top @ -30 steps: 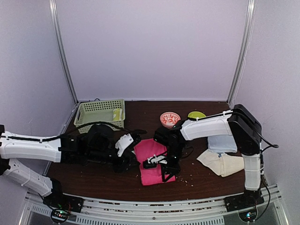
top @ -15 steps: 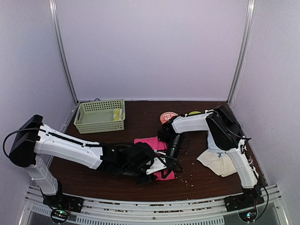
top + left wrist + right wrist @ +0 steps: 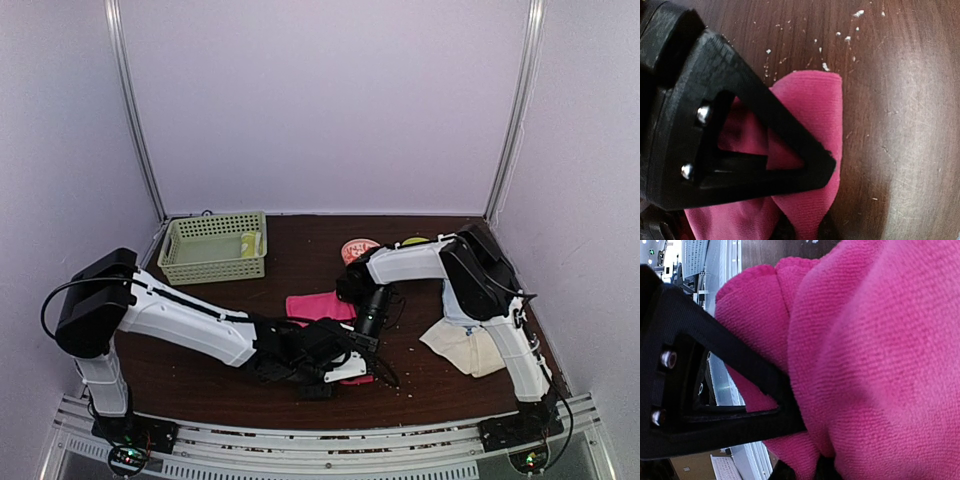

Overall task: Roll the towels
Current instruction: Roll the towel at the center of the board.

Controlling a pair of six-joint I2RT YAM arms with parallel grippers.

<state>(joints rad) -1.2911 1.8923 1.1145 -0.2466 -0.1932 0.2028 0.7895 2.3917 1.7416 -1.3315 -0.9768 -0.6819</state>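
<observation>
Left gripper (image 3: 362,372) just came down and clamped narrow on the pink towel (image 3: 318,305), right of the basket. Right gripper (image 3: 367,330) still pinching it. Towel shorter: roll looks underway.

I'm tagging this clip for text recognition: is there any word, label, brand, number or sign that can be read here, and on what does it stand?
None can be read.
The red-and-white bowl carries markings, too small and blurred to tell letters from pattern.
The green basket and the pink towel show no lettering in any view.
</observation>
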